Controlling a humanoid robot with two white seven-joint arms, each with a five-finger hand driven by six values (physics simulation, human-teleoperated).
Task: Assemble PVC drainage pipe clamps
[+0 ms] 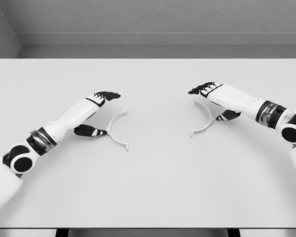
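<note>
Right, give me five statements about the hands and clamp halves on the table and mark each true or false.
1. Two clamp halves lie on the table. True: the left half and the right half.
2. The halves are already joined into a ring. False: they lie apart, with bare table between them.
3. The left hand is beside the left half. True.
4. The right hand holds its half up off the table. False: the half lies flat on the table.
5. A pipe lies between the halves. False: no pipe shows.

2 clamp halves (117, 129) (203, 120) — a robot hand (99, 114) (218, 101) beside each
</note>
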